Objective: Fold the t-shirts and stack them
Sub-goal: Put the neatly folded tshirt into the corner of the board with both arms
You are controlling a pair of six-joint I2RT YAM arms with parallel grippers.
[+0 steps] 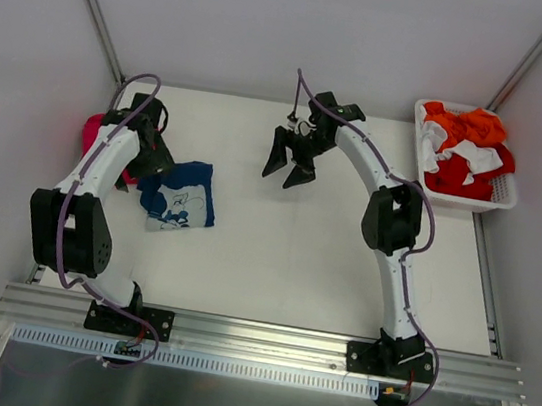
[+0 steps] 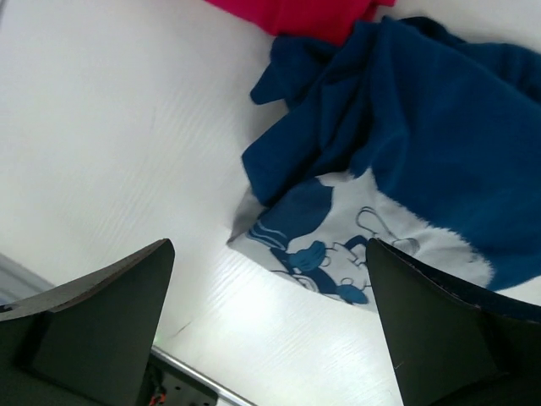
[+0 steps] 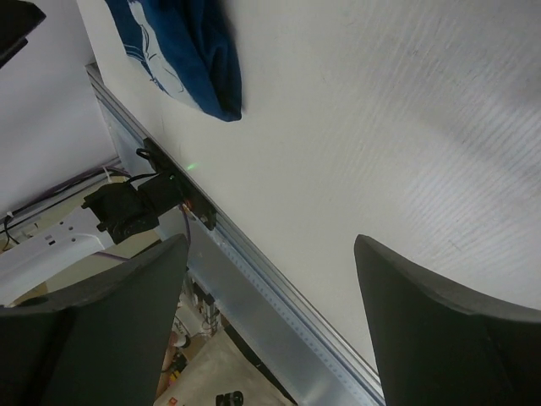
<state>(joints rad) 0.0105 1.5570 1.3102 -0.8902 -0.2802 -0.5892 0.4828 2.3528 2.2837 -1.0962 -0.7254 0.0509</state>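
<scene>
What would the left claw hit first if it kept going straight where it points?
Probably the left gripper meets the navy t-shirt near its printed edge, or the table right beside it; depth is unclear.

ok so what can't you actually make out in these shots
- red t-shirt: in the top view the left arm covers most of it; in the left wrist view the top edge cuts it off. How it is folded cannot be judged.
- navy t-shirt: both wrist views cut it off at their edges.
- clothes in the basket: heaped and too small to count.
- left gripper: in the top view it is hidden under its own arm.
</scene>
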